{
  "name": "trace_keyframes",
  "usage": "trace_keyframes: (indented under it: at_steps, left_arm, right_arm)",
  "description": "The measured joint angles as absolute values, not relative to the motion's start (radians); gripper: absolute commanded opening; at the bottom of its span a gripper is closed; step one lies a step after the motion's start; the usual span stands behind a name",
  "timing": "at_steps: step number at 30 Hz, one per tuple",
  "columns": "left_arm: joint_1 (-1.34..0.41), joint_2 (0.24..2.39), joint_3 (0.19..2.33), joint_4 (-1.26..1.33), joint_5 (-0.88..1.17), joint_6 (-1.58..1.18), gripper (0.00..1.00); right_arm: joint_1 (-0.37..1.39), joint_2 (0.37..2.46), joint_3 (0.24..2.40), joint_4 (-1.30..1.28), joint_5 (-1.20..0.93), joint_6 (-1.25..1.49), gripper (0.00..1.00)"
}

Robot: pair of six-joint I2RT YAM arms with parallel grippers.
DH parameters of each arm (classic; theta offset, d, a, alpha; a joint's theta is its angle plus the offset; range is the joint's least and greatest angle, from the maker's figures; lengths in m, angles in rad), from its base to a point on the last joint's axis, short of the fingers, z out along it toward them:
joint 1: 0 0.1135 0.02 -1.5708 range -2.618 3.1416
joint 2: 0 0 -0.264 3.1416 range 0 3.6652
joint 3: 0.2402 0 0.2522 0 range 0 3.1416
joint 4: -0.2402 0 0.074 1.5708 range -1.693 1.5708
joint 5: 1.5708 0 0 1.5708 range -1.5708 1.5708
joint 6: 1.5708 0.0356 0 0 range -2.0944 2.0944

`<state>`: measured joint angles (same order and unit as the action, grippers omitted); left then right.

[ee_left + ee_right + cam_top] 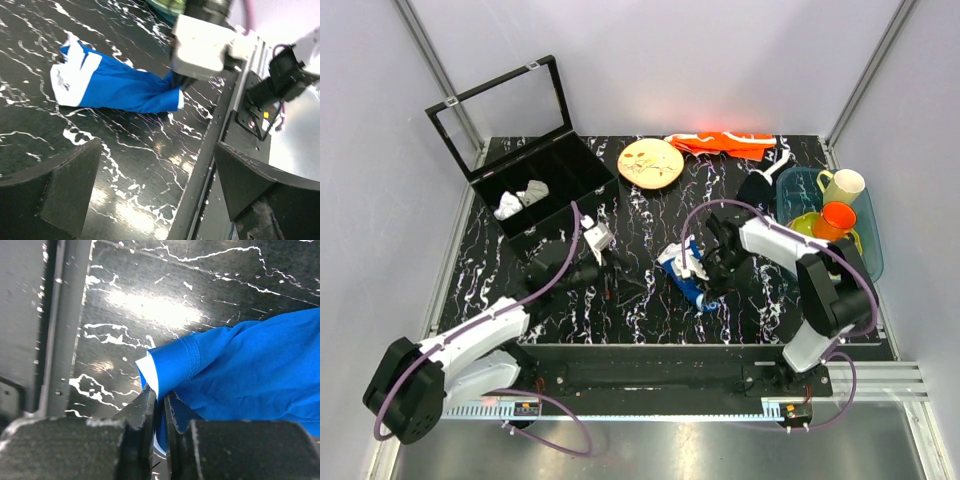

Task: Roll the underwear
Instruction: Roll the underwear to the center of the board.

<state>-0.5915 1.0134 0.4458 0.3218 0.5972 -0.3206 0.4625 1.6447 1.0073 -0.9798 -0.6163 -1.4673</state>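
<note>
The underwear [686, 275] is royal-blue fabric with white bands, bunched in a long heap at the middle of the black marbled table. In the left wrist view it [120, 85] lies ahead with its white waistband end at the left. My right gripper [708, 282] is shut on its near end; in the right wrist view the two fingers [145, 412] pinch a folded blue edge [175, 365] with white lining. My left gripper [610, 272] is open and empty, to the left of the underwear and apart from it, its two fingers [65, 185] wide over bare table.
An open black box [535, 190] with small white cloth pieces stands at the back left. A round wooden plate [651, 163] and an orange cloth [723, 143] lie at the back. A blue tub [840, 215] with cups stands at the right. The table's front rail [215, 150] runs close.
</note>
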Motion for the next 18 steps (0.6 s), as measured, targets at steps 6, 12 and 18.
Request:
trace_keyframes:
  at_steps: [6,12,18]
  left_arm:
    - [-0.732,0.892,0.341,0.362,0.551,-0.252,0.93]
    - [-0.925,0.904,0.332,0.374,0.454,-0.060,0.92]
    - [-1.067,1.124,0.406,0.354,0.312,0.181,0.91]
  right_arm:
    - [0.463,1.813,1.133,-1.106,-0.664,-1.346,0.10]
    - [0.463,1.999,1.265,-1.222,-0.683,-1.257,0.10]
    - [0.463,2.102,1.390,-1.322,-0.702,-1.230,0.10]
